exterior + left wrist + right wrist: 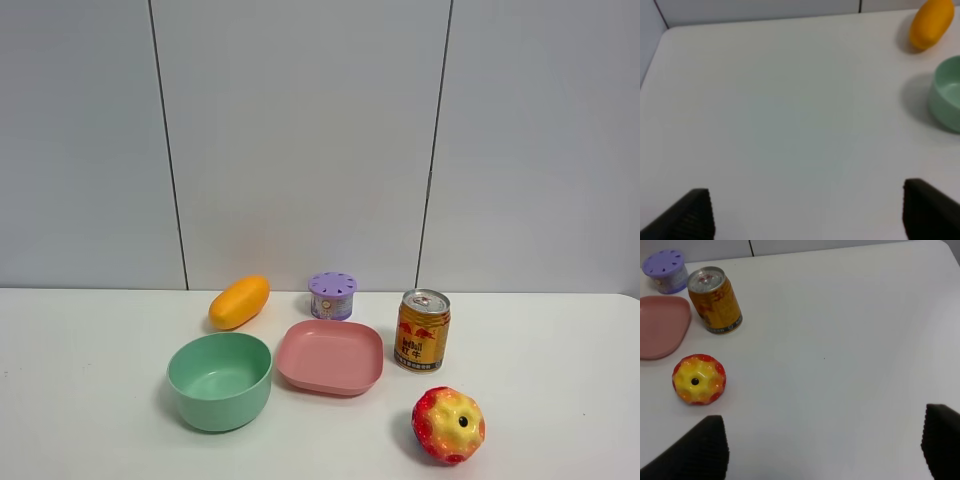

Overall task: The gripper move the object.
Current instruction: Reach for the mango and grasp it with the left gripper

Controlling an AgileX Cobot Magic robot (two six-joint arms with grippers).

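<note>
Above the table [790,125], clear of the mango [239,301], both jaws hang spread.

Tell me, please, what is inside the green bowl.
Nothing shows inside the green bowl: its floor and far inner wall are bare. The near inner wall is hidden behind the bowl's own front side.

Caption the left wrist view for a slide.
Left tool open over the white table, mango and green bowl resting apart beyond it.
</note>
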